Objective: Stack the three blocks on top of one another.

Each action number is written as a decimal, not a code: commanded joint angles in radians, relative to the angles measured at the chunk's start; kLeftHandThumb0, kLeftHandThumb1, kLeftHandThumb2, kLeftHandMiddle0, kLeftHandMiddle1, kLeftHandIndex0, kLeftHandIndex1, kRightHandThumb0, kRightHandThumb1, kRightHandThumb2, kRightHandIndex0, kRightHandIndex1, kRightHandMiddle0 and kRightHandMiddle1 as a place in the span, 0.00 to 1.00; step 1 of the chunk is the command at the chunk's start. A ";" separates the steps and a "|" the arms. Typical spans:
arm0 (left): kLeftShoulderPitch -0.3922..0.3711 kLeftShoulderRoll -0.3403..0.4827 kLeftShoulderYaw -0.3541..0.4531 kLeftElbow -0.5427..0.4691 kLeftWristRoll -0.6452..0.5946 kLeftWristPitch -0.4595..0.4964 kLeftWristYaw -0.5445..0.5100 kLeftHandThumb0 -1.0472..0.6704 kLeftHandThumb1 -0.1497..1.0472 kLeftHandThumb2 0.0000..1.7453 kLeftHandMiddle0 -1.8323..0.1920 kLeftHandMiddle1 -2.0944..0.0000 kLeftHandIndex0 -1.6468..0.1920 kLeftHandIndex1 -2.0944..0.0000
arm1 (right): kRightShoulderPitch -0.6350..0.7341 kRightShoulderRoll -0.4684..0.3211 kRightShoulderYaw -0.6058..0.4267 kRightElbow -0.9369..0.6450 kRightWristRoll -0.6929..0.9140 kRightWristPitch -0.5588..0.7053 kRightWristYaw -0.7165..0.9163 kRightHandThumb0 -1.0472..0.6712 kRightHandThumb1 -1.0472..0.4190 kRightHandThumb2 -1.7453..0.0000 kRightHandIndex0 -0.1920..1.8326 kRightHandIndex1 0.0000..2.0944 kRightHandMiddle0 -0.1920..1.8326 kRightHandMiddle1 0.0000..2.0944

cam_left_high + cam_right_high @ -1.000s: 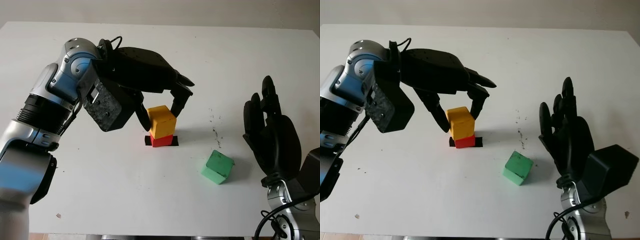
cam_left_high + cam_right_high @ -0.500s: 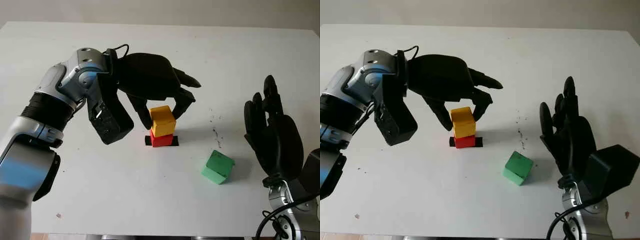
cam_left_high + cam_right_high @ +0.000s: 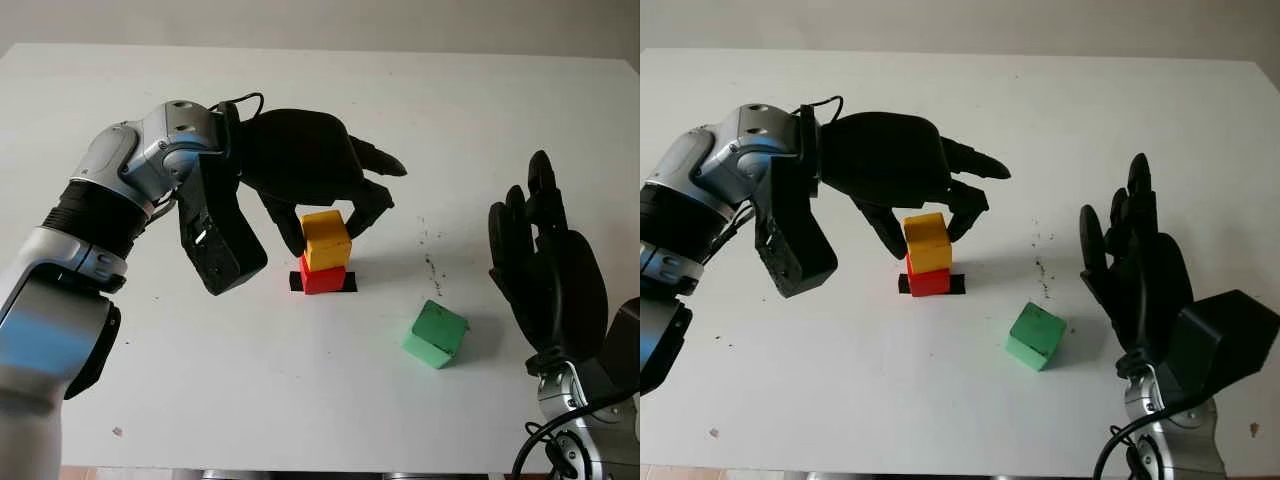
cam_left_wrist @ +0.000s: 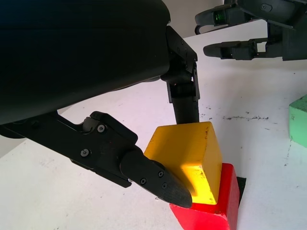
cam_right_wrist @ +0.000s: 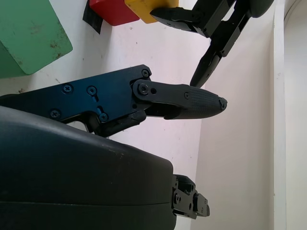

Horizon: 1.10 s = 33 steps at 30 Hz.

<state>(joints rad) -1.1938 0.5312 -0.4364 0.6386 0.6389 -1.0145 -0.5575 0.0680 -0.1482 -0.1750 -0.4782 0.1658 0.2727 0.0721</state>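
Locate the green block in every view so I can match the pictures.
Left eye: green block, right of centre, near the right hand.
Right eye: lower centre-right.
Left wrist: a sliver at the frame edge.
Right wrist: large, in a corner.
Shared landmark: the yellow block on the red block.

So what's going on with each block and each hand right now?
yellow block: sits on the red block, left hand's fingers around it.
red block: on the table, bottom of the stack.
green block: alone on the table, tilted, not stacked.
left hand: curled around the yellow block.
right hand: open, raised beside the green block.
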 commanded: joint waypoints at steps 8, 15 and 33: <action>-0.031 0.011 -0.016 0.000 -0.039 0.015 -0.055 0.31 0.89 0.03 0.83 0.98 0.67 0.27 | 0.007 -0.011 -0.007 -0.013 -0.006 -0.004 0.007 0.23 0.00 0.72 0.00 0.02 0.03 0.03; -0.028 0.011 -0.019 0.008 -0.057 -0.001 -0.065 0.29 0.89 0.03 0.84 0.98 0.67 0.27 | 0.008 -0.006 -0.008 -0.015 -0.002 -0.005 0.009 0.23 0.00 0.72 0.00 0.02 0.02 0.03; 0.001 0.008 -0.028 0.011 -0.056 -0.008 -0.046 0.27 0.91 0.03 0.85 0.98 0.71 0.33 | 0.027 -0.006 -0.013 -0.029 0.006 -0.001 0.014 0.23 0.00 0.72 0.00 0.02 0.02 0.02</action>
<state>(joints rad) -1.2017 0.5378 -0.4569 0.6476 0.5765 -1.0164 -0.6155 0.0789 -0.1482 -0.1805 -0.4809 0.1678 0.2727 0.0837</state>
